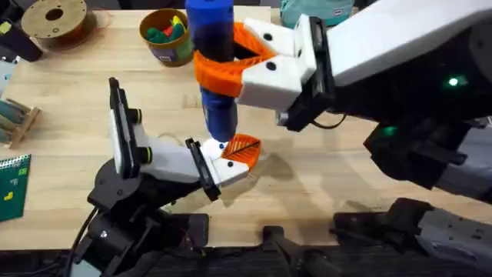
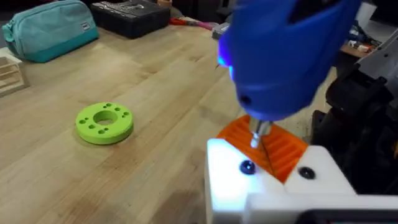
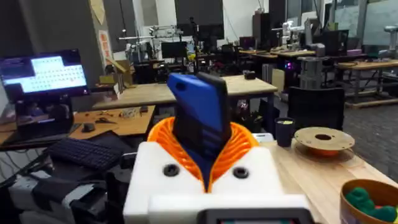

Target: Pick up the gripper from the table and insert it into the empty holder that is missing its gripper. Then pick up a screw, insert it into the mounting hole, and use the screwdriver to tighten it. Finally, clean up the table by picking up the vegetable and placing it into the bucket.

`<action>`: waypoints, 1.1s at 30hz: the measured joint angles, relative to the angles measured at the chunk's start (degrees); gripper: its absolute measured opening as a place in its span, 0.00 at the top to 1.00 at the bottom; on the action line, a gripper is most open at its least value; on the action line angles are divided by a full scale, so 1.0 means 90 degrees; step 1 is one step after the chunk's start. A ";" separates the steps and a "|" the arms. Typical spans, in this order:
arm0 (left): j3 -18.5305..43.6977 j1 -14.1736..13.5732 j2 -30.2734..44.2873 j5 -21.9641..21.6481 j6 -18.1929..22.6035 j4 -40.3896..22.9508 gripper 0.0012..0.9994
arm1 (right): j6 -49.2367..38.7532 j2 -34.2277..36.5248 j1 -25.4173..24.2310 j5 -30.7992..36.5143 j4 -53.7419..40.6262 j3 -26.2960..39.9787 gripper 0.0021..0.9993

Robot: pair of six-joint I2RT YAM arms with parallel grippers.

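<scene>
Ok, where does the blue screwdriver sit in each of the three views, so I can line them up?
Overhead: the screwdriver stands upright at top centre, clamped in the right gripper.
Left wrist: screwdriver at upper right, its bit pointing down at the orange ribbed pad.
Right wrist: screwdriver at centre, between the orange pads.
Shared landmark: the bucket, also in the right wrist view.

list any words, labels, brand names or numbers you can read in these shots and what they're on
No text can be read as it stands.
Bucket: its green label band carries print, too blurred to read.
Teal pouch: a small light tag on its side, too small to read.
Green card at the table's left edge: yellow marks, not legible.
Monitor in the room behind: lines of bright text, too blurred to read.
Blue screwdriver: no visible marking.
</scene>
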 joint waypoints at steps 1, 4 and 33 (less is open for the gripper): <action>0.0000 0.0000 0.0000 0.0000 0.0000 0.0000 1.00 | 0.0010 0.0000 0.0000 0.0017 0.0007 0.0000 0.97; 0.0000 0.0000 0.0000 0.0000 0.0000 0.0000 1.00 | 0.0015 0.0000 0.0000 0.0026 0.0005 0.0000 0.97; 0.0000 0.0000 0.0000 0.0002 0.0000 0.0000 1.00 | -0.0134 0.0114 0.0219 0.0358 -0.0007 0.0000 0.97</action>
